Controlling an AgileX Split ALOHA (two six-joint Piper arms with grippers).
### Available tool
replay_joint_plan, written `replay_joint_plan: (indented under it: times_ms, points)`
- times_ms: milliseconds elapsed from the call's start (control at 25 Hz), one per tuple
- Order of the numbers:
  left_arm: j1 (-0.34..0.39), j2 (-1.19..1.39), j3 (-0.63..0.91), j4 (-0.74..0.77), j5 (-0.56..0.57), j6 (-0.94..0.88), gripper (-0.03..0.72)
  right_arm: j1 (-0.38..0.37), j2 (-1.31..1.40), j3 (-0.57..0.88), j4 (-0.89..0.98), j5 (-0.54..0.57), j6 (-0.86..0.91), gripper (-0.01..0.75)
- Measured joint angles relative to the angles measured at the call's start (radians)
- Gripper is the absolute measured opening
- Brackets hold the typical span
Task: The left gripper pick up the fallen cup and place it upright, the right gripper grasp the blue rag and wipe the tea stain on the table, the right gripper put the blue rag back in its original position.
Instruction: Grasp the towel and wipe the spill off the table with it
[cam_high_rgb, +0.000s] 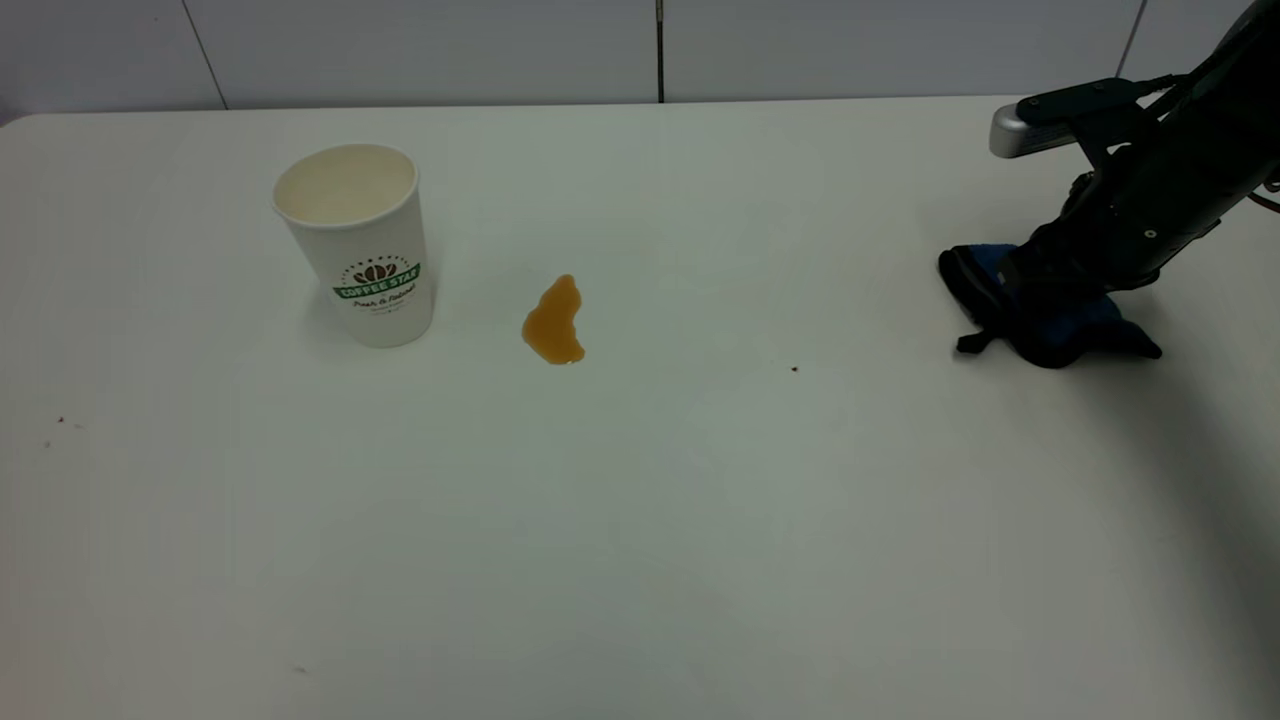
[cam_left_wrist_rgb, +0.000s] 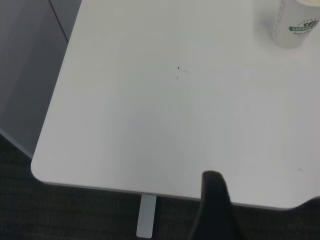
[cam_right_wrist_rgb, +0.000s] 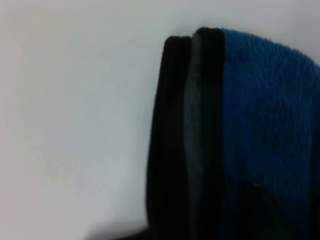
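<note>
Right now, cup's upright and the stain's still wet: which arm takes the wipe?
Right. The right gripper is already down on the blue rag. The tea stain lies beside the cup; the left gripper is back at the table's edge.

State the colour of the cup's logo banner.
Green with white lettering, on the white cup; clearest in the exterior view.

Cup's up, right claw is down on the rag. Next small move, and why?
Probably close on the rag and lift it slightly. The cup already stands upright, the stain is still wet on the table, and the right claw sits low over the rag at the table's right side; its grip cannot be confirmed yet.
</note>
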Motion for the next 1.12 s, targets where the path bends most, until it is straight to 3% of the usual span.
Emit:
replay_joint_plan:
  times_ms: [80, 120, 240, 400, 600, 880, 1120]
  points:
    - [0.000, 0.000, 0.000, 0.000, 0.000, 0.000, 0.565, 0.000, 0.000, 0.000, 0.001, 0.004, 0.000, 0.072]
    - [0.000, 0.000, 0.000, 0.000, 0.000, 0.000, 0.565, 0.004, 0.000, -0.001, 0.005, 0.008, 0.000, 0.057]
    - [0.000, 0.000, 0.000, 0.000, 0.000, 0.000, 0.565, 0.035, -0.007, -0.002, 0.004, 0.016, 0.000, 0.052]
    - [0.000, 0.000, 0.000, 0.000, 0.000, 0.000, 0.565, 0.173, -0.020, -0.031, 0.003, 0.096, 0.001, 0.051]
    - [0.000, 0.000, 0.000, 0.000, 0.000, 0.000, 0.565, 0.326, 0.011, -0.230, 0.003, 0.145, 0.006, 0.051]
    - [0.000, 0.000, 0.000, 0.000, 0.000, 0.000, 0.565, 0.399, 0.134, -0.506, 0.001, 0.159, 0.047, 0.051]
    - [0.000, 0.000, 0.000, 0.000, 0.000, 0.000, 0.565, 0.447, 0.200, -0.588, -0.015, 0.204, 0.053, 0.051]
